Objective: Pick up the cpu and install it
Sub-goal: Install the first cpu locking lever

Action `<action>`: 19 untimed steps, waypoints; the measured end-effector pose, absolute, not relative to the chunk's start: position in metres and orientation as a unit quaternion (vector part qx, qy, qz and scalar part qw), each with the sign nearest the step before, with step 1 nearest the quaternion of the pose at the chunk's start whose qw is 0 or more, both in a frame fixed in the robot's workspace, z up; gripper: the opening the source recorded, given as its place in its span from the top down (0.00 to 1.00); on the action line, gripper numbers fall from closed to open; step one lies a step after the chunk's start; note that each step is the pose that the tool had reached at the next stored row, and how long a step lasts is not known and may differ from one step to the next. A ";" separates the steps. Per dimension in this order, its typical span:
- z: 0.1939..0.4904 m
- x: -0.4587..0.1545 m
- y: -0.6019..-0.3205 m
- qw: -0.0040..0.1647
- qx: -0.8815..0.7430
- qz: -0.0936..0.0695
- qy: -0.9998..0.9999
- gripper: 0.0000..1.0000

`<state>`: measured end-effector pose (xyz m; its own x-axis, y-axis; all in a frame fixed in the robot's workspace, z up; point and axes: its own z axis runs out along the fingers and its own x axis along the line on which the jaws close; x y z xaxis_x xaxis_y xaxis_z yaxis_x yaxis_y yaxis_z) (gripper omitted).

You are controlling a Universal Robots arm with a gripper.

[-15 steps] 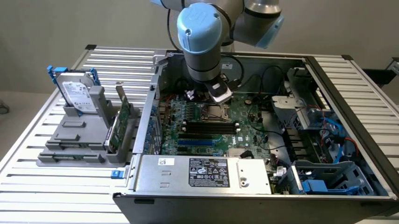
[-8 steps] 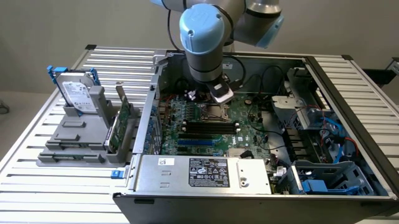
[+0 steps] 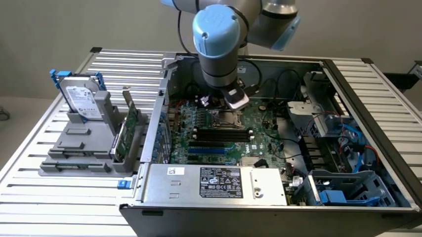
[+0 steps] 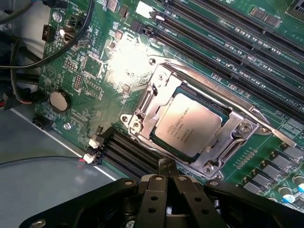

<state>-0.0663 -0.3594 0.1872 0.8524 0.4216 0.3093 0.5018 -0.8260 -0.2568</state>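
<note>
1. The arm [image 3: 218,44] reaches down into the open computer case [image 3: 165,84], and the gripper [image 4: 166,165] hangs low over the motherboard [image 4: 90,71], just beside the near edge of the socket frame [image 4: 145,99]
2. The gripper's two fingers are pressed together at the tips with nothing between them, so it carries nothing
3. The cpu [image 4: 189,126] lies inside the socket frame, silver top up and printed text showing, square to the opening
4. A dark strip of socket shows along one side of the cpu, so I cannot tell whether it sits fully flat
5. In the exterior view the socket [image 3: 228,118] is right under the wrist, next to the black memory slots [image 3: 223,134], while the hard drive [image 3: 86,101] stands in its grey holder outside the case, well apart on the exterior view's left
6. My judgement of the step: the chip is in the socket and not in the grip, so pick-up and carry look done and the work is at the seating end of the install
7. I cannot tell whether the retention lever [image 4: 266,126] is latched
8. Any move from here calls for small, slow, mostly vertical travel; the closed tips are near both frame and chip, and a sideways drag could shift the cpu on its delicate contacts
</note>
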 end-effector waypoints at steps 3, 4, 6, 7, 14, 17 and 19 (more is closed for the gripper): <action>0.187 -0.064 -0.359 0.166 -0.948 -0.120 -0.244 0.89; 0.187 -0.063 -0.359 0.166 -0.948 -0.120 -0.244 0.89; 0.187 -0.062 -0.359 0.166 -0.948 -0.120 -0.244 0.89; 0.187 -0.061 -0.359 0.166 -0.948 -0.120 -0.243 0.89; 0.186 -0.054 -0.359 0.167 -0.948 -0.119 -0.243 0.89; 0.186 -0.052 -0.359 0.167 -0.948 -0.118 -0.243 0.89; 0.186 -0.051 -0.359 0.167 -0.948 -0.117 -0.243 0.89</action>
